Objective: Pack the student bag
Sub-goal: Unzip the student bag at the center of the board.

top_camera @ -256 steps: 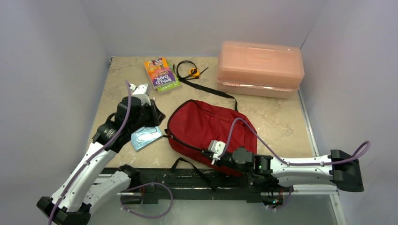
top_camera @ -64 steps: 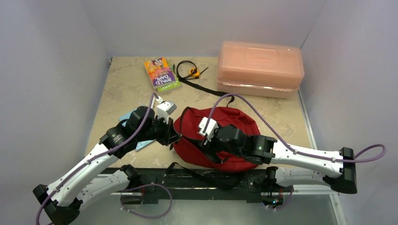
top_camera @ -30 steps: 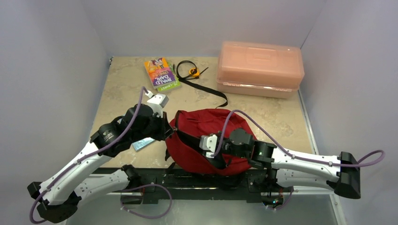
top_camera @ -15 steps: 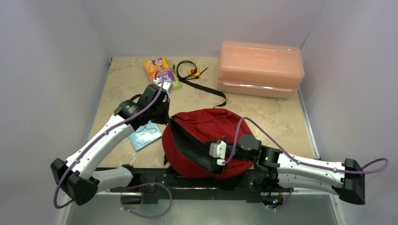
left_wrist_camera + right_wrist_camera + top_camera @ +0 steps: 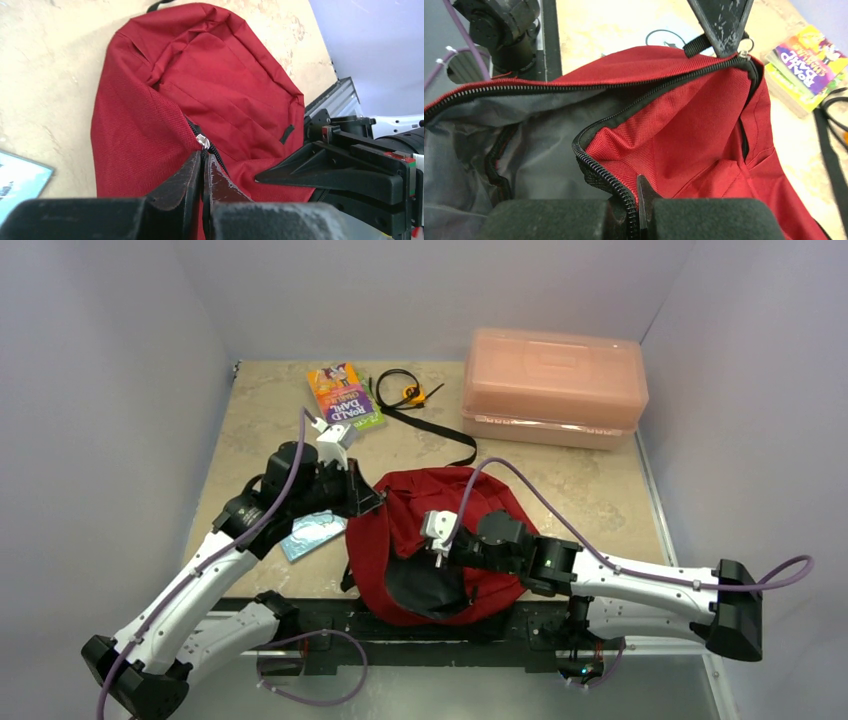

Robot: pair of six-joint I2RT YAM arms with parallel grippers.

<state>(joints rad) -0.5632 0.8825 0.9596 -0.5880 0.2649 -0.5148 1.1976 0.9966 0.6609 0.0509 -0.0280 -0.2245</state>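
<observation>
You've one student bag (image 5: 440,505), two books (image 5: 343,397), one box (image 5: 553,385). Both arms are bent inward, left gripper (image 5: 202,162) pinching the zipper pull (image 5: 202,142), right gripper (image 5: 636,200) pinching the bag's zippered rim.

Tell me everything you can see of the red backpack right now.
The student bag is a dark red woven-fabric backpack with black zipper and straps, lying on the table near the arms' bases. Its main compartment is unzipped and gapes, showing grey lining. The left gripper is shut at the zipper's end by the metal pull; the right gripper is shut on the opening's zippered edge.
</observation>
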